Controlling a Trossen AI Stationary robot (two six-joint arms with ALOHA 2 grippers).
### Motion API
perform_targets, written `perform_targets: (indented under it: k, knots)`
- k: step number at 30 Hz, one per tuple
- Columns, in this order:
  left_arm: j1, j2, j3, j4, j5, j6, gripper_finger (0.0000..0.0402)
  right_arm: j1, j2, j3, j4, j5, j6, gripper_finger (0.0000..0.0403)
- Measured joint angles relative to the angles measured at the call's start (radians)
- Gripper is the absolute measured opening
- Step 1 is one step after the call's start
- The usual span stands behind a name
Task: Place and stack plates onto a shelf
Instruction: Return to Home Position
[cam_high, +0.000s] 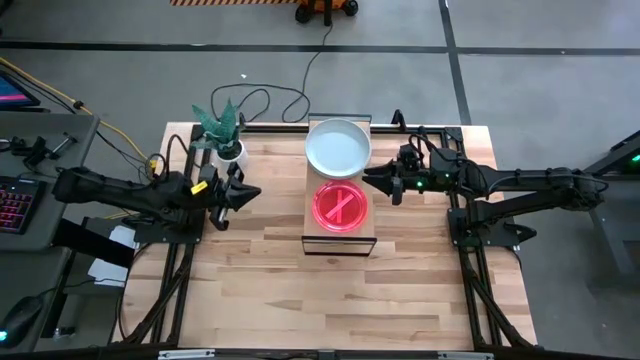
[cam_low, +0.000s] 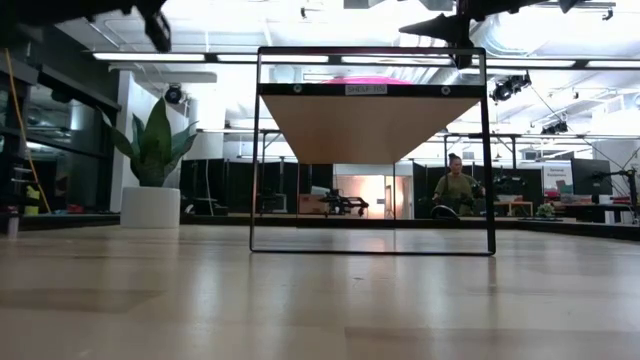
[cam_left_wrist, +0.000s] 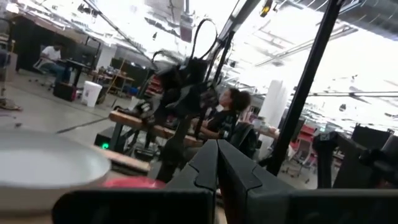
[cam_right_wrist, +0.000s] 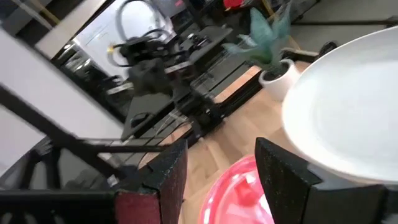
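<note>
The shelf (cam_high: 312, 236) stands mid-table, a light-wood board on a black frame. On its far end lie whitish plates (cam_high: 338, 146); how many I cannot tell. A translucent pink plate (cam_high: 341, 207) lies on the near half and shows as a thin pink edge (cam_low: 365, 79) in the low view. My left gripper (cam_high: 255, 192) hovers left of the shelf, shut (cam_left_wrist: 217, 163) and pointing at it. My right gripper (cam_high: 368, 180) hovers at the shelf's right edge between the two piles, open (cam_right_wrist: 221, 169), touching nothing. The whitish plate (cam_right_wrist: 348, 118) and pink plate (cam_right_wrist: 242, 194) lie just past its fingers.
A small white pot with a green plant (cam_high: 228, 148) stands at the table's far left, close behind my left arm. Cables run off the far edge. Bare wood lies in front of the shelf (cam_low: 370, 120). A person sits in the room beyond the table.
</note>
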Motion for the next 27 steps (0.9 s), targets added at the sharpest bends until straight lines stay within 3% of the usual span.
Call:
perform_targets:
  k: [11,15,18,22,24,27]
  knots:
    - [0.055,-0.237,-0.265,0.07,0.006,-0.091,0.0,0.0,0.0,0.0,0.0,-0.054,-0.005,0.0171]
    - [0.06,-0.297,-0.262,-0.015,0.026,-0.089,0.0,0.0,0.0,0.0,-0.007,-0.076,-0.006,0.0164]
    - [0.06,-0.311,-0.262,-0.032,0.026,-0.056,0.0,0.0,-0.015,0.0,-0.092,-0.141,-0.008,0.013]
    - [0.06,-0.311,-0.262,-0.038,0.026,-0.061,0.0,0.034,-0.073,-0.039,-0.225,-0.191,-0.035,0.0034]
    - [0.06,-0.311,-0.262,-0.038,0.027,-0.061,0.0001,0.062,-0.127,-0.109,-0.187,-0.192,-0.043,0.0011]
    - [0.06,-0.311,-0.262,-0.04,0.027,-0.061,0.0001,0.107,-0.221,-0.276,0.009,-0.137,-0.007,0.0019]
